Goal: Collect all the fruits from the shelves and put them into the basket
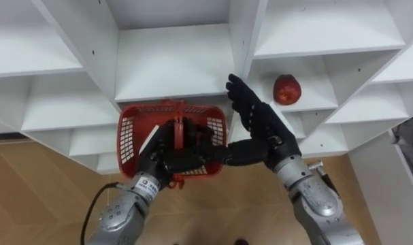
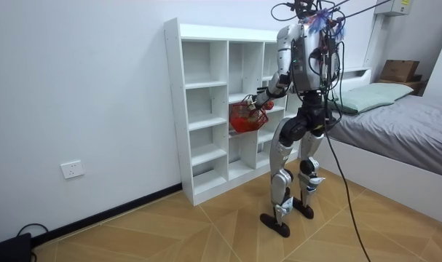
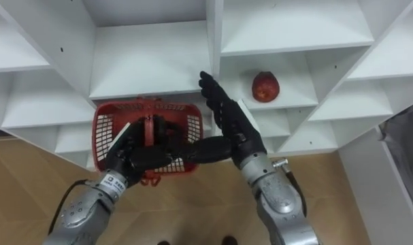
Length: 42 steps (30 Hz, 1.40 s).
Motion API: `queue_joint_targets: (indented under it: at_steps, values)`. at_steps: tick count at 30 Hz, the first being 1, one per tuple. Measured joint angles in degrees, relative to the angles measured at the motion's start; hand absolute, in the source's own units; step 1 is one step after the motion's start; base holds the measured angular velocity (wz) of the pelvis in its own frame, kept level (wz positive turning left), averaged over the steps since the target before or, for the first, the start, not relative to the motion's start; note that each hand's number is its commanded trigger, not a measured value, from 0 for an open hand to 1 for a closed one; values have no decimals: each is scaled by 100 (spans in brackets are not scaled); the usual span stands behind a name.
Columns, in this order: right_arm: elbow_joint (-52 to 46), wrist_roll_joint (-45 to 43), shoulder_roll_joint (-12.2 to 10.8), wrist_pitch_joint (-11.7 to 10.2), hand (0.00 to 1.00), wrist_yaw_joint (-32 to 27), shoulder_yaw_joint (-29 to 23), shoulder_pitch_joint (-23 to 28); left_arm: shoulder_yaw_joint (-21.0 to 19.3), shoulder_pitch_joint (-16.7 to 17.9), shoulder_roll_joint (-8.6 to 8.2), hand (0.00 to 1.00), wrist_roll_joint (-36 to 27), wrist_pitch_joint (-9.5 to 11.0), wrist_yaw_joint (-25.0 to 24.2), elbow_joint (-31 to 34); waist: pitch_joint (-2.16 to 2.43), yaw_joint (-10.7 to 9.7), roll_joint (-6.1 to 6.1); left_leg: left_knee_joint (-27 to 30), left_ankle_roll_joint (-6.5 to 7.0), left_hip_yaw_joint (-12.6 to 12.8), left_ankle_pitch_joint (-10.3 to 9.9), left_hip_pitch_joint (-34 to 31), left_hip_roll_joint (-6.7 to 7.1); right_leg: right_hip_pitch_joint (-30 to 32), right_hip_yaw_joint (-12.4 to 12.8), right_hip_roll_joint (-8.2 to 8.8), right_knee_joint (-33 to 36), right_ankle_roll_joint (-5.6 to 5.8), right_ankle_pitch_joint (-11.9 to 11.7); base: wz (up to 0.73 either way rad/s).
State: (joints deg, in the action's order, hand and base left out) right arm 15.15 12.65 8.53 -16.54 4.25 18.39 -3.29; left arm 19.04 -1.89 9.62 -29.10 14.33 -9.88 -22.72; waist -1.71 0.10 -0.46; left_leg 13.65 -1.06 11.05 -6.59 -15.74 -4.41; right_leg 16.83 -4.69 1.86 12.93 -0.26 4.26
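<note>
1. While the robot stands upright on the wood floor [image 2: 206,233] right in front of the white closet [image 1: 172,61], its left hand [image 1: 167,155] comes in from the lower left. The fingers are curled tight round the handle [image 1: 179,129] of a red basket [image 1: 133,133].
2. The basket's one of those plastic mesh ones. It hangs just in front of the closet's middle column, under one of the shelves. In the room view it's level with the middle rows.
3. Next over is the right hand [image 1: 260,126]. Its fingers are straight and pressed side by side, pointing up at the front edge of an upright divider. The thumb sticks out sideways toward the basket, and I honestly can't tell if it touches. The hand's holding nothing.
4. The fruit is a red apple [image 1: 286,89]. It sits on a shelf in the compartment just right of that divider, near the fingertips but clearly apart from them.
5. Over on the room view's right there's a bed [image 2: 410,135] with a grey cover, just behind the robot.
</note>
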Motion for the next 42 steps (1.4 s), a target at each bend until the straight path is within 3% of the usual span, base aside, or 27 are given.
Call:
queue_joint_targets:
  at_steps: [20,25,30,42]
  values:
    - [-5,-205,18,1,0,-305,-103,2,-280,36,-18,100,220,-2,-91,-211,16,-3,1,43,3,0,2,40,-3,-22,13,4,70,-1,0,0]
    - [-5,-388,59,0,0,-539,-188,2,-328,36,6,100,274,-2,-91,-211,42,-7,-3,73,3,-1,2,38,-4,-29,11,6,85,-1,-1,0]
    - [-4,-399,85,0,0,-705,-233,30,-334,252,7,100,283,-9,-90,-211,103,-136,-14,71,9,-19,6,69,-3,-60,3,7,76,-2,-1,1]
    - [12,-390,65,-34,0,-1579,-625,322,-360,371,14,100,317,-23,-27,-637,99,-188,-38,-25,6,33,11,150,-1,-72,50,-5,50,-5,-3,-2]
